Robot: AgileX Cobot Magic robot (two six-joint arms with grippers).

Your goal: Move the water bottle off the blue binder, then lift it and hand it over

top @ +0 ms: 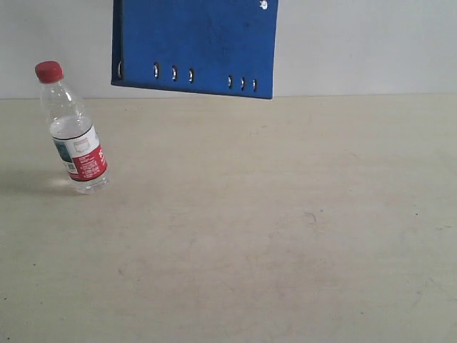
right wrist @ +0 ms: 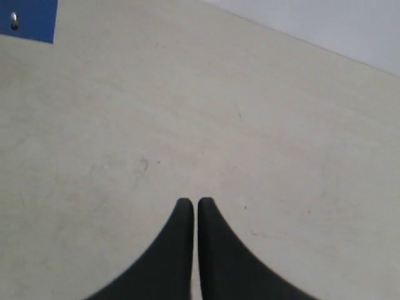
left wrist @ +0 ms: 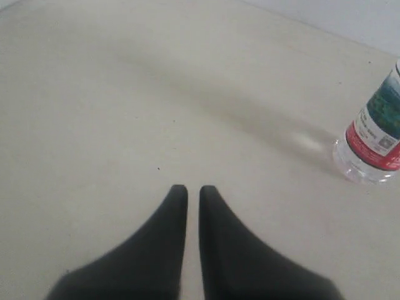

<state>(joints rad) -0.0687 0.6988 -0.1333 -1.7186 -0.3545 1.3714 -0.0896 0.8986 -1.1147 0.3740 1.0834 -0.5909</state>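
Note:
The water bottle, clear with a red cap and a red, white and green label, stands on the table at the left, leaning slightly, apart from the binder. Its lower half shows in the left wrist view. The blue binder fills the top middle of the exterior view, slotted edge lowest, at the table's far edge. Its lower right corner with a metal-rimmed slot shows in the right wrist view. My left gripper is shut and empty above bare table, well short of the bottle. My right gripper is shut and empty. Neither gripper shows in the exterior view.
A beige table spreads across the view, with faint scuff marks on it. A pale wall rises behind its far edge. I cannot tell whether the binder lies flat or stands against the wall.

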